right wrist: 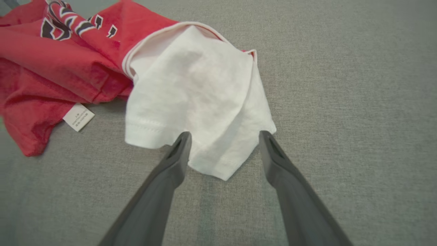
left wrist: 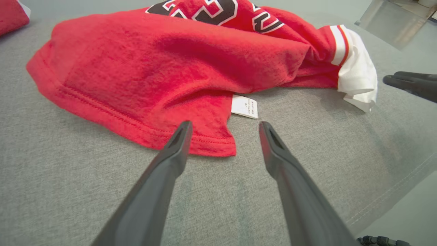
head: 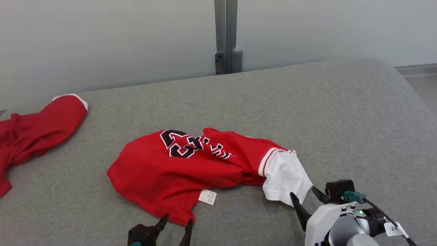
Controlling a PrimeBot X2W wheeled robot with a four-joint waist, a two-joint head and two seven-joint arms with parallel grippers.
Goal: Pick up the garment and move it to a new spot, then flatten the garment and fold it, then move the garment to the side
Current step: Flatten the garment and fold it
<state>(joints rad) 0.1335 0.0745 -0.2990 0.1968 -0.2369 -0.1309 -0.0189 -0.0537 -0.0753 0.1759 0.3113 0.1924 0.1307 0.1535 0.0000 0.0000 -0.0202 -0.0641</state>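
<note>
- Left gripper [head: 177, 220] is held spread and empty at the hem of the red jersey [head: 164, 171].
- Right gripper [head: 303, 192] is held spread astride the white sleeve [head: 285, 179].
- The jersey is laid crumpled on the grey surface [head: 307, 112].
- A second red garment [head: 30, 133] is seen far left.

Red garment [head: 153, 171] in front of me, crumpled and bunched on grey table [head: 307, 112]. Black-white numerals [head: 181, 145] twisted on top; white sleeve [head: 285, 176] flopped to my right — care label [head: 207, 197] poking out at near hem.
</note>
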